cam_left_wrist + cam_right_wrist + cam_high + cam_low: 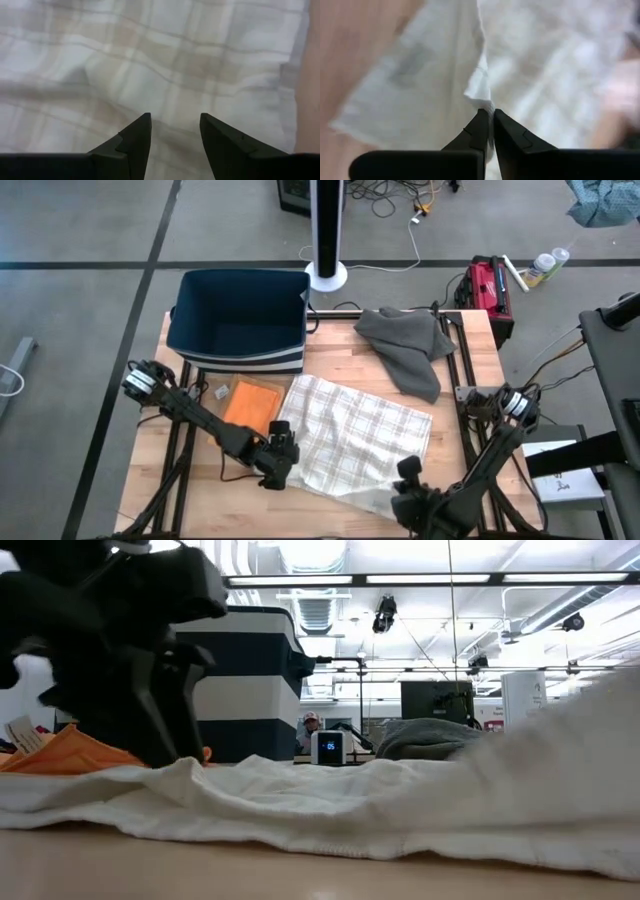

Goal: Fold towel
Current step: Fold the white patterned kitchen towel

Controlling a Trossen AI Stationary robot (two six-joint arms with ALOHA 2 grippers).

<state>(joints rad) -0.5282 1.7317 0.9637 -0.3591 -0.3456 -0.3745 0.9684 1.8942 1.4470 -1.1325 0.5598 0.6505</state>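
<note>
A white plaid towel [350,435] lies spread on the wooden table, a little rumpled. My left gripper [278,465] is open at the towel's near left edge, its fingers [142,131] over the plaid cloth [165,65]; it stands dark at the left of the low view [160,710]. I cannot tell whether it touches the cloth. My right gripper [408,478] is at the towel's near right corner, shut on the towel [487,114]. My right gripper pinches a raised edge or fold of the towel [481,97] between its two fingers, at the towel's near right corner. One layer or several, I cannot tell. The cloth rises in a ridge to the fingers while the rest of the towel lies on the table.
An orange cloth [252,405] lies left of the towel. A navy bin [240,315] stands at the far left. A grey cloth [405,345] lies crumpled at the far right. Bare wood shows along the near left edge [180,490].
</note>
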